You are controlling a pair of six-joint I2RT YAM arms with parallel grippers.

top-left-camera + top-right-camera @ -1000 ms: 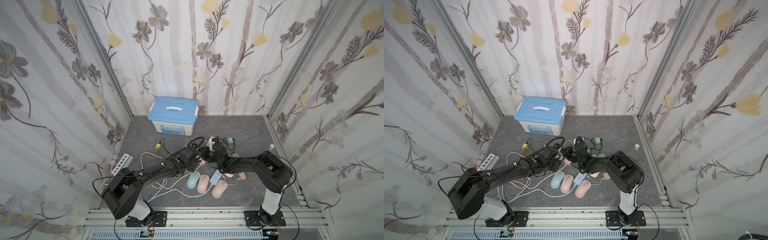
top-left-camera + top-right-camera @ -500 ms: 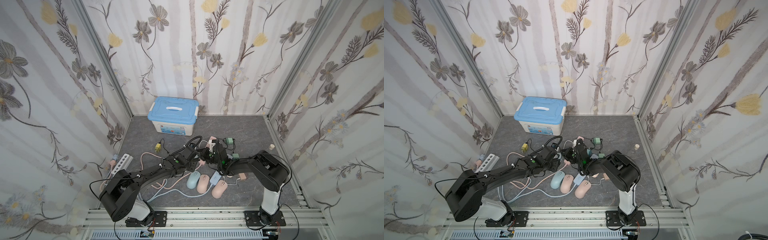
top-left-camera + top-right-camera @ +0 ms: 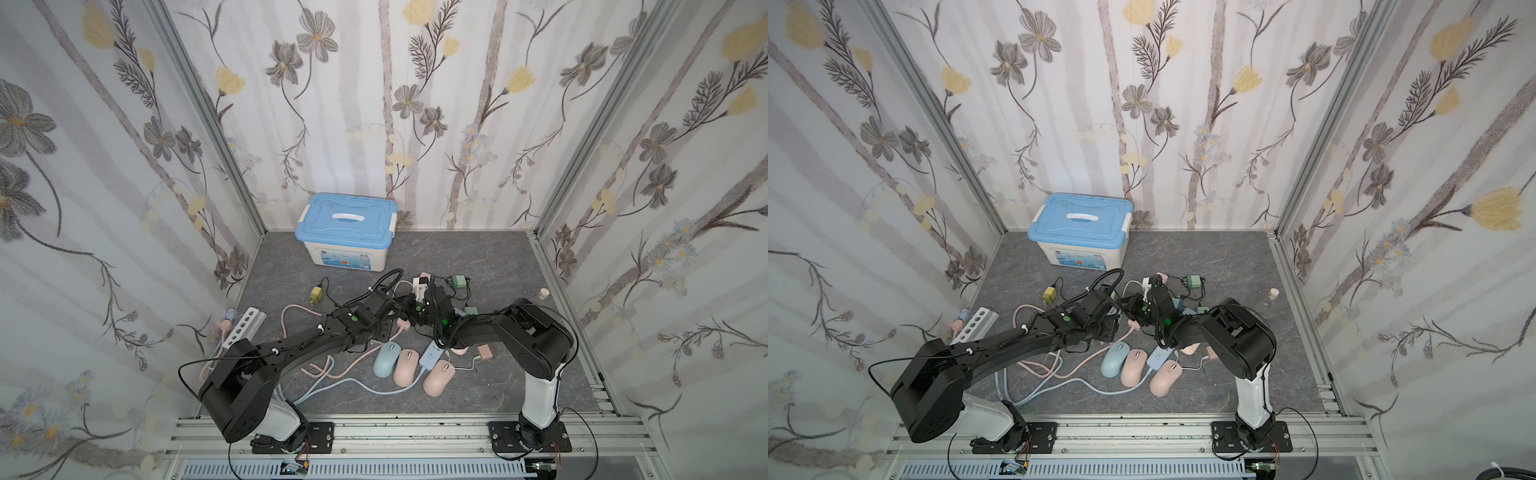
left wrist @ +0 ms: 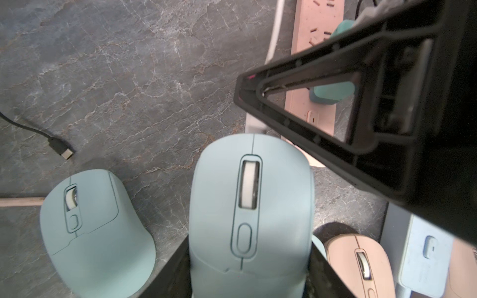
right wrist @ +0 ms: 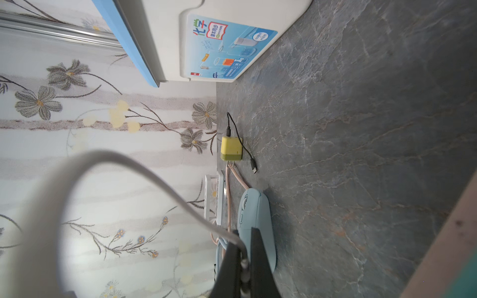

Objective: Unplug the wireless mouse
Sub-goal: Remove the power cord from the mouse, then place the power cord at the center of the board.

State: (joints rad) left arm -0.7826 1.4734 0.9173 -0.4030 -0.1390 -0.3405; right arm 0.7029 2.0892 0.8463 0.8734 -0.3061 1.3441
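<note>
Mouse (image 4: 250, 206), blue, sits gripped across its sides by left hand (image 4: 249, 273) over the desk (image 4: 129, 77) near a pink strip (image 4: 317, 25), while right hand (image 5: 244, 247) is pinching a white cable (image 5: 103, 157) close beside it.

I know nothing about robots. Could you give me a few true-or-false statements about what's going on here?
1. The left hand grips a light blue mouse. True.
2. The right hand is open and empty. False: it is shut on a white cable.
3. The storage box has its blue lid off. False: the lid is on the box.
4. A yellow charger lies on the floor. True.
</note>
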